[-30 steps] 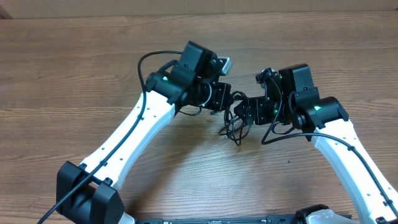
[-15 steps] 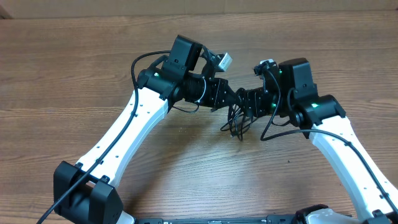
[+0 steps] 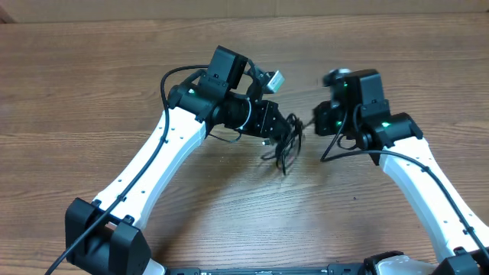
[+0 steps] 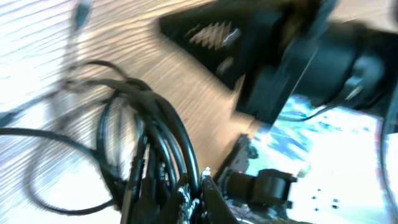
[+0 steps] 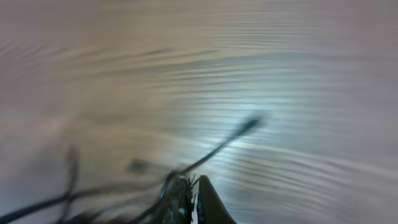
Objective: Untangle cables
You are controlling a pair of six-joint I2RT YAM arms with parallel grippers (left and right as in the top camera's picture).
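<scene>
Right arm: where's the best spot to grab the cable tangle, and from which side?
Probably the free loops at the lower right of the cables, approached from the right. The left gripper clamps the bundle's left end, so that side is blocked, while the loops hang down below the left gripper.

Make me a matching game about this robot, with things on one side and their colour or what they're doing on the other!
Things:
1. cables
2. table
3. left arm
4. left pincer

Matches:
A. brown wood
B. holding the cables
C. white shell
D. thin, black, looped

Pairs: 1-D, 2-A, 3-C, 4-B
</scene>
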